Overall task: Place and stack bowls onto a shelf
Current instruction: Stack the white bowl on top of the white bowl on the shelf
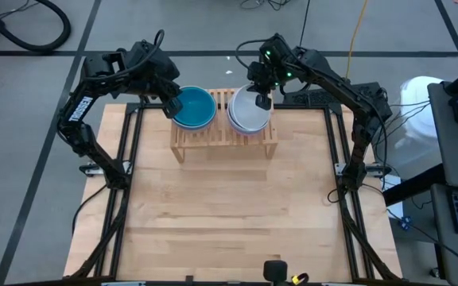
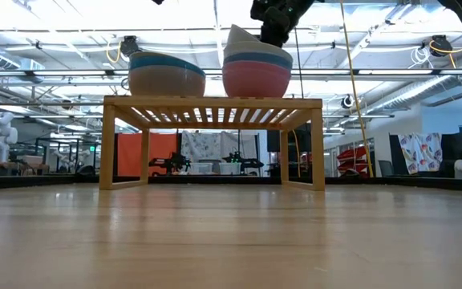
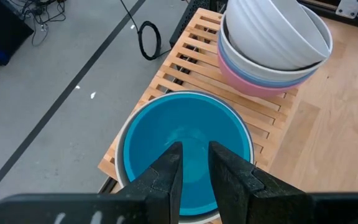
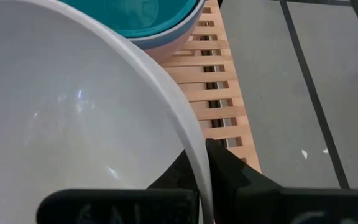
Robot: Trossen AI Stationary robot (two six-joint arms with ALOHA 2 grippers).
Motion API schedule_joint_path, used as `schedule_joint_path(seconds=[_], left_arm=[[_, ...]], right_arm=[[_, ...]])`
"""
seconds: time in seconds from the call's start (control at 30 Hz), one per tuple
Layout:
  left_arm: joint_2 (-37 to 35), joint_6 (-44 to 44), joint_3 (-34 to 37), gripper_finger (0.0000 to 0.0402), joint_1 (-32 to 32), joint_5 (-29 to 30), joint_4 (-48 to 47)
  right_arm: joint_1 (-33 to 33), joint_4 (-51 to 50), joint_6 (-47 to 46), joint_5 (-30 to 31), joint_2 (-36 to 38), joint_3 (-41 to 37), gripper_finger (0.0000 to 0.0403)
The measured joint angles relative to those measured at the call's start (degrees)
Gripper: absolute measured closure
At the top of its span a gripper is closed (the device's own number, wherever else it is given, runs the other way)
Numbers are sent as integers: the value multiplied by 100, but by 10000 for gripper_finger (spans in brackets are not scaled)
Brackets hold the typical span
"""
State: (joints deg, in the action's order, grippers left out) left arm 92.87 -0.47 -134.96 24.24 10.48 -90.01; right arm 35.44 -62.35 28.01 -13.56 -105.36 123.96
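Note:
The shelf (image 1: 225,141) stands near the table's far edge on its short legs (image 2: 107,144). Its left half carries a stack topped by a teal bowl (image 3: 185,134); from the low view the lowest one is grey-beige (image 2: 167,82). My left gripper (image 3: 194,155) hovers open above that teal bowl, nothing between its fingers. On the right half a pink bowl (image 2: 255,80) holds a blue bowl (image 3: 253,70), and a white bowl (image 1: 247,115) sits tilted in it. My right gripper (image 1: 262,102) is shut on the white bowl. My right gripper holds the white bowl by its rim (image 4: 191,140), at the bowl's far right side, one finger inside the bowl and one outside. The fingers slant down from the far side. The bowl is tilted, its lower part resting in the blue bowl beneath.
Bare wooden tabletop (image 1: 229,214) spreads from the shelf to the near edge. Dark frame rails (image 1: 130,167) run along both sides of the table. Beyond the far edge, right behind the shelf, is grey floor with cables (image 3: 146,38).

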Motion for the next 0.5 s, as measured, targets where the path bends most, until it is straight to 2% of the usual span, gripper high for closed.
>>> schedule_joint_path(seconds=[0.2, 0.5], left_arm=[[1, 0, 0, 319, 0, 0, -1], [1, 0, 0, 319, 0, -1, 0]], right_arm=[[-29, 89, -197, 0, 0, 0, 388], [-299, 144, 324, 149, 4, 0, 322]])
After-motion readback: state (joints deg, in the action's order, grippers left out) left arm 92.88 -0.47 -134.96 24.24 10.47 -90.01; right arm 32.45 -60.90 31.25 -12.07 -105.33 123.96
